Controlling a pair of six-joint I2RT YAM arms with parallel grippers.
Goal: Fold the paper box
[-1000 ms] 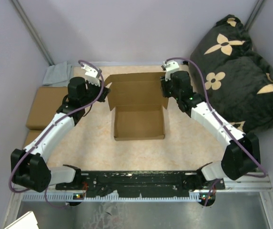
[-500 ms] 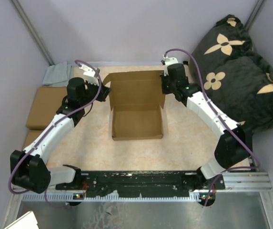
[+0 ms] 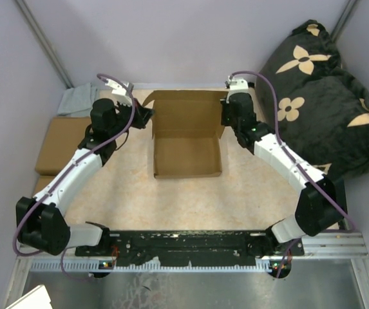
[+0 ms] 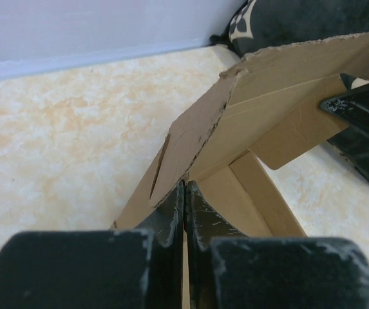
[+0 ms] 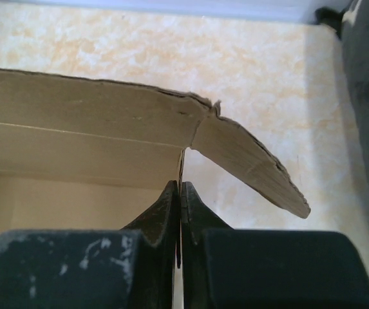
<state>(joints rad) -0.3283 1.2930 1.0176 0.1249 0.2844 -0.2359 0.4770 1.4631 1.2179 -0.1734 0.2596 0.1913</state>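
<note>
The paper box [image 3: 187,154] is a brown cardboard mailer in the middle of the table, its shallow tray formed and its lid [image 3: 189,114] raised at the far side. My left gripper [image 3: 147,116] is shut on the lid's left edge; the left wrist view shows the cardboard [image 4: 203,132] pinched between the fingers. My right gripper [image 3: 225,116] is shut on the lid's right edge [image 5: 190,138], with a side flap [image 5: 252,164] sticking out to the right. The right gripper's tip also shows in the left wrist view [image 4: 361,109].
Closed brown boxes [image 3: 58,145] are stacked at the left edge, with a grey cloth [image 3: 76,102] behind them. A black pillow with tan flowers [image 3: 326,96] fills the right side. Walls close the far side.
Both grippers have moved toward the far side, and the lid is still raised between them. The box tray has shifted slightly farther away.
</note>
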